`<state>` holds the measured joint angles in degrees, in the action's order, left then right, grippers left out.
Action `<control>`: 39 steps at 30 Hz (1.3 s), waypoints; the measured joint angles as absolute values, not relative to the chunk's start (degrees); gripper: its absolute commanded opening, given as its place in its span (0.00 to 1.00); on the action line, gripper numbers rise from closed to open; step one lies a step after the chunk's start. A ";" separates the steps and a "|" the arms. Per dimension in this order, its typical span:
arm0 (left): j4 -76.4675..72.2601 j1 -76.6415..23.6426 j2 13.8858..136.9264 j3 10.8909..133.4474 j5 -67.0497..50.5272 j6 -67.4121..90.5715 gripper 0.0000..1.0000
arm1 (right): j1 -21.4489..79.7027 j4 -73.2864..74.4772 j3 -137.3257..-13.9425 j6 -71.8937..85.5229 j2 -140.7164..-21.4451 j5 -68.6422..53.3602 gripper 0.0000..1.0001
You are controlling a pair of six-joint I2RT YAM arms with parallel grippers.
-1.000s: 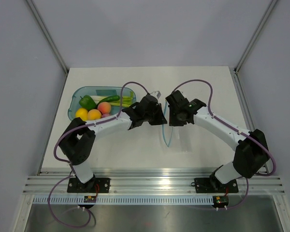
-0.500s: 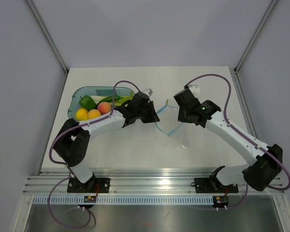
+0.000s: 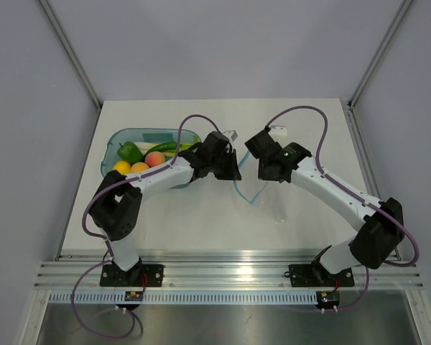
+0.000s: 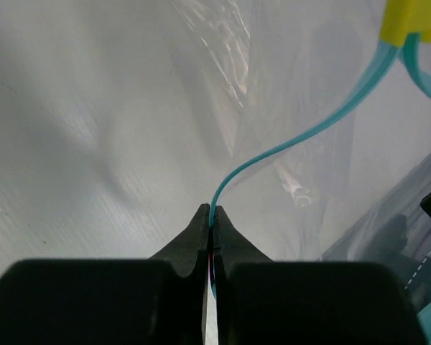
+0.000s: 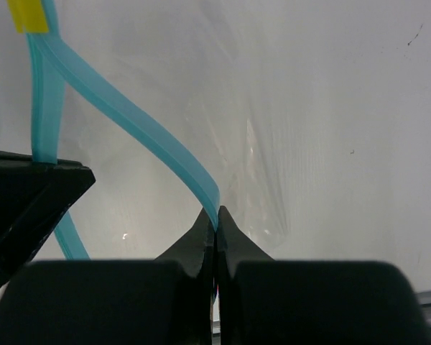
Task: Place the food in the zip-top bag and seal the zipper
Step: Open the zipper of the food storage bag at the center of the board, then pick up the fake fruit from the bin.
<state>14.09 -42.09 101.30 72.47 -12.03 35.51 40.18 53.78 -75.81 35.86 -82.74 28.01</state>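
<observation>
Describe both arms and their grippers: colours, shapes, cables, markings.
Both the left arm and right arm have white tubular links, bulky black joints and black bases. A purple cable loops along each. The left gripper and right gripper are matte black with fingers tapering to points. A small green light shows on the right wrist.

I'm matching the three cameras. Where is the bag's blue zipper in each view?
Top external: the zipper sags in a loop between left hand and right hand.
Left wrist: zipper curves from the left hand's pinch, bottom centre, to upper right.
Right wrist: zipper runs from top left down to the right hand's pinch, bottom centre.
Shared landmark: yellow tab, top corner of both wrist views.
</observation>
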 measured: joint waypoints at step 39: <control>42.76 -14.13 83.99 68.07 8.05 34.54 0.81 | 41.82 50.15 -90.26 34.28 -103.68 26.04 0.00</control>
